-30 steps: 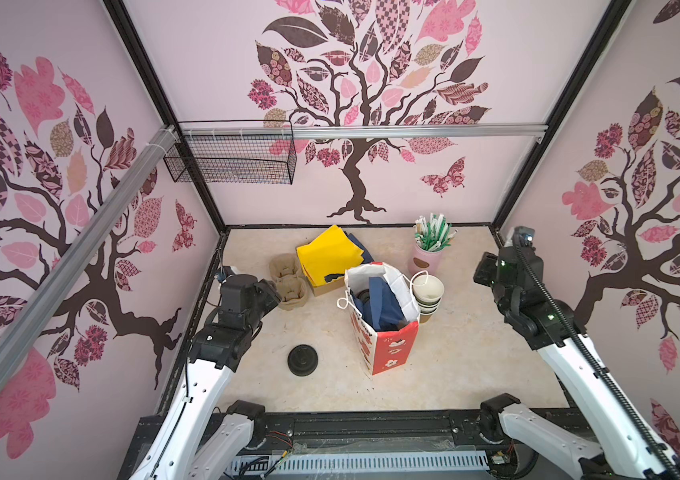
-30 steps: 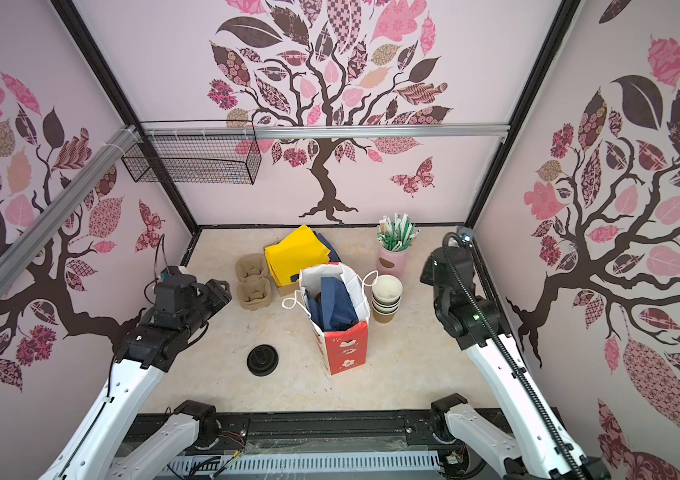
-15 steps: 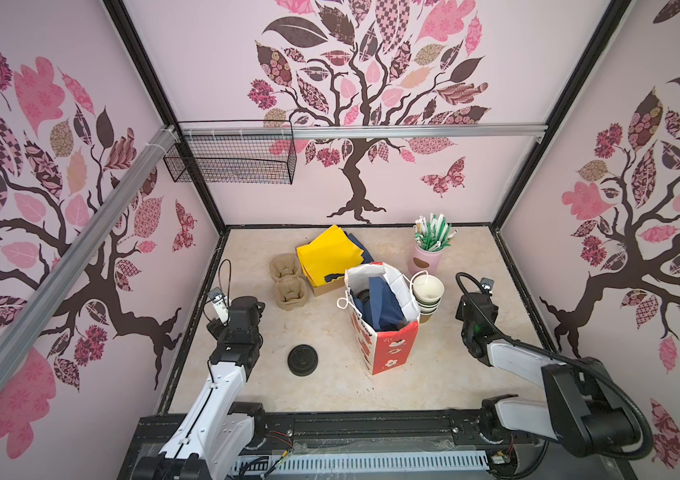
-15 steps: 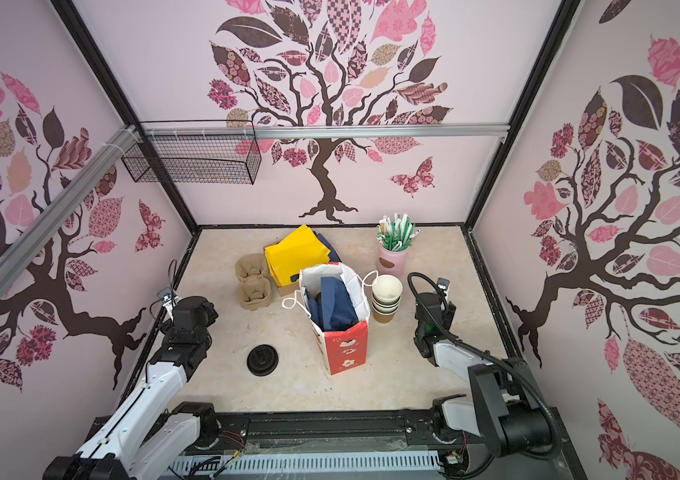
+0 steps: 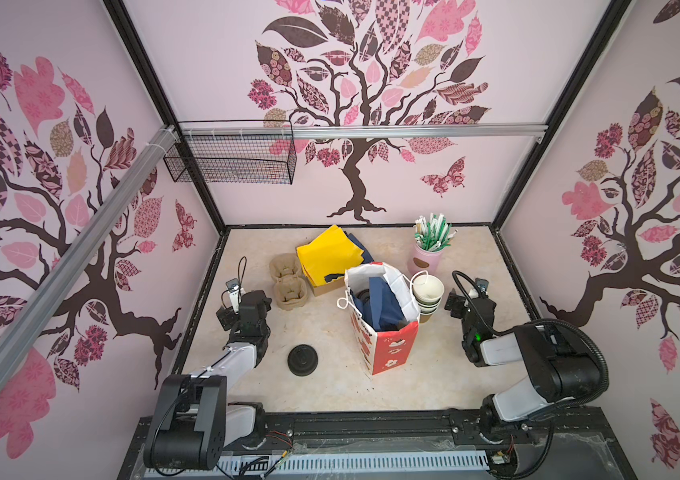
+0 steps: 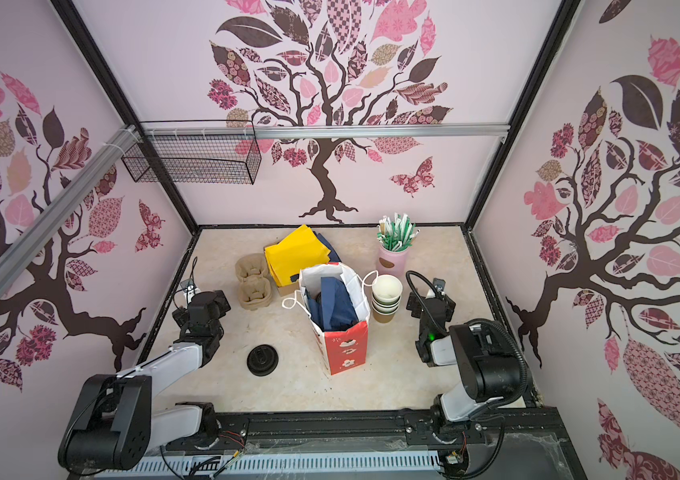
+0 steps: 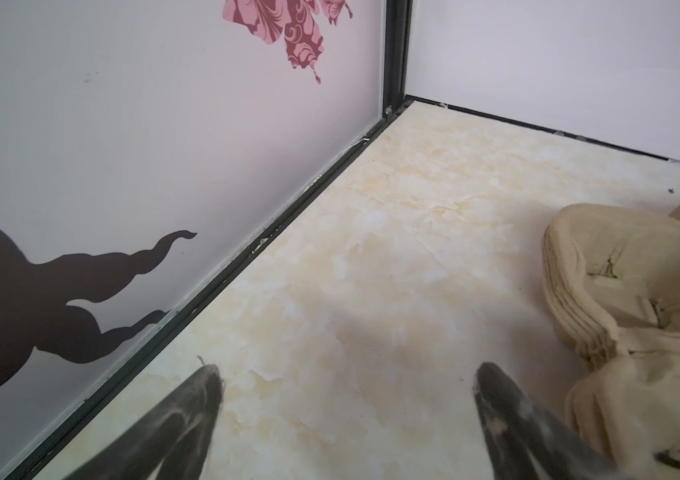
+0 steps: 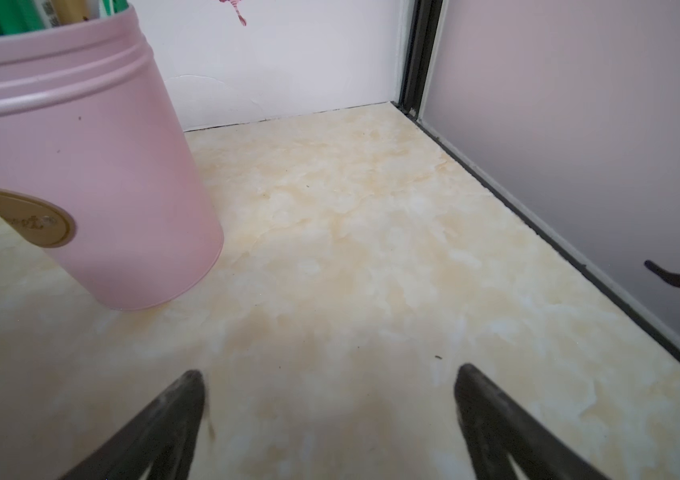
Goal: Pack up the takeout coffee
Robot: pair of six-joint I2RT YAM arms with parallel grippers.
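Currently both arms sit low over the counter [image 5: 330, 395], one at each side. The left gripper [image 7: 346, 370] hovers close to the counter's left edge, its jaws spread wide with nothing between them. The cardboard cup carriers [image 7: 629, 299] lie just beside one of its fingers. The right gripper [image 8: 330, 372] hovers near the right edge, its jaws likewise spread wide and empty, and the pink tin [image 8: 93, 166] of green straws stands near it toward the back edge.

In both top views a red and white paper bag [image 5: 390, 347] stands upright at the middle of the counter, its mouth open and blue paper [image 5: 375, 303] tucked inside. Deep in the bag, beside that paper, a dark round shape [image 5: 364, 296] shows. It is too hidden to tell whether it is a lidded coffee cup.

A stack of lidless cups [image 5: 427, 291] with white insides stands just beside the bag's right side, between the bag and the right gripper. A loose black lid [image 5: 302, 360] lies flat toward the front left of the bag, apart from it. Yellow paper [image 5: 330, 253] rests behind the bag, toward the back edge.
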